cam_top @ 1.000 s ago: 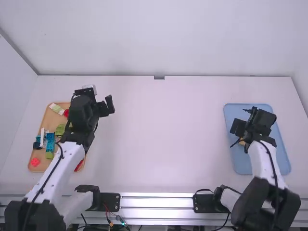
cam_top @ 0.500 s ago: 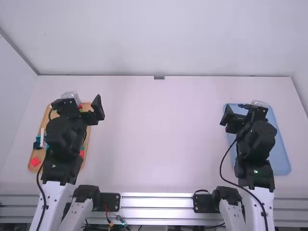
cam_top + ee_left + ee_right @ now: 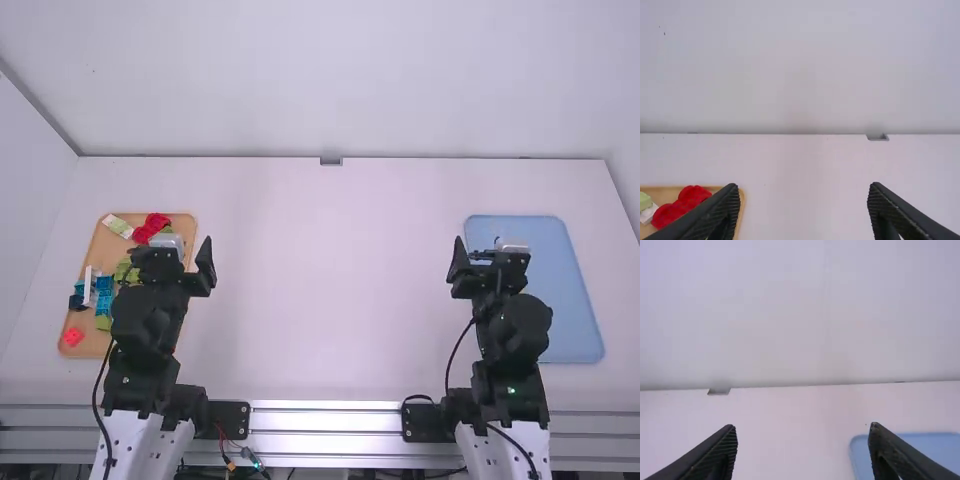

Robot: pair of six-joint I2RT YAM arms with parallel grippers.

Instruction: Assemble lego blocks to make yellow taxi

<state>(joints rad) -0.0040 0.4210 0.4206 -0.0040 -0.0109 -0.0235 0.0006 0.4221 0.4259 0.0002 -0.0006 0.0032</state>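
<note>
My left gripper (image 3: 180, 250) is over the right side of the wooden tray (image 3: 100, 246), open and holding nothing. That tray bears red blocks (image 3: 146, 230), teal blocks (image 3: 104, 292), yellow-green blocks (image 3: 124, 271) and a white piece (image 3: 88, 288). The right gripper (image 3: 486, 252) stands open at the left side of the blue tray (image 3: 570, 300), its arm covering part of it. Between the spread fingers of the left gripper (image 3: 802, 202) is bare table; red blocks (image 3: 682, 204) lie beyond one finger. Empty too is the right gripper (image 3: 802, 442), near the blue tray's corner (image 3: 932, 442).
The white table (image 3: 330, 300) spreads between the two trays. A wall (image 3: 330, 80) rises along its far edge, with a small grey fixture (image 3: 331, 161) at the middle. A metal rail (image 3: 325, 422) runs along the near edge.
Both arms have drawn back toward their bases, their grippers now facing away. A yellow piece seen by the right gripper in the blue tray is now out of sight.
</note>
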